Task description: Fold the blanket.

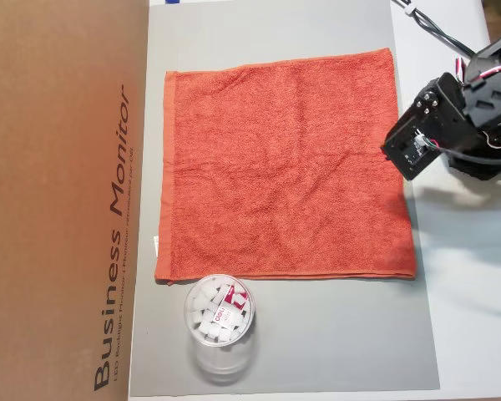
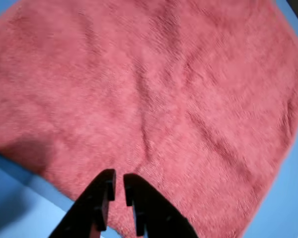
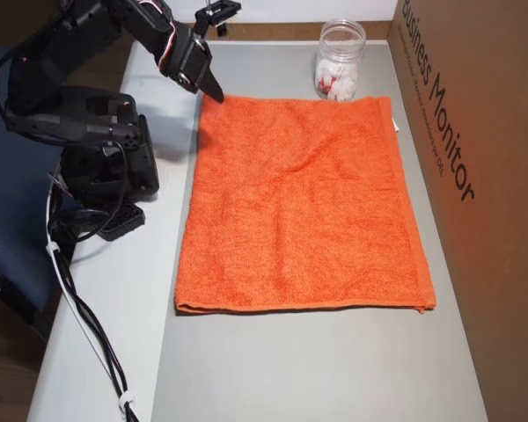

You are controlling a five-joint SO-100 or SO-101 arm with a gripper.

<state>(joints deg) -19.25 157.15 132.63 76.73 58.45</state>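
The pincer (image 2: 118, 182) hangs over one edge of the blanket (image 2: 154, 99), its two dark fingers drawn nearly together with only a thin slit between them and nothing held in it. In the wrist view the tips point onto the terry cloth close to its near edge; whether they press on the fabric cannot be told. In an overhead view the pincer (image 3: 216, 93) sits at the towel's corner, with the orange-red blanket (image 3: 304, 202) spread flat and unfolded on the grey desk (image 3: 317, 369), stretching away from the fingertips. A clear plastic cup (image 3: 339, 60) holding white pieces stands just past the blanket's hem, along a different edge from the pincer. A brown cardboard box (image 3: 475, 176) lies beyond the blanket's far side.
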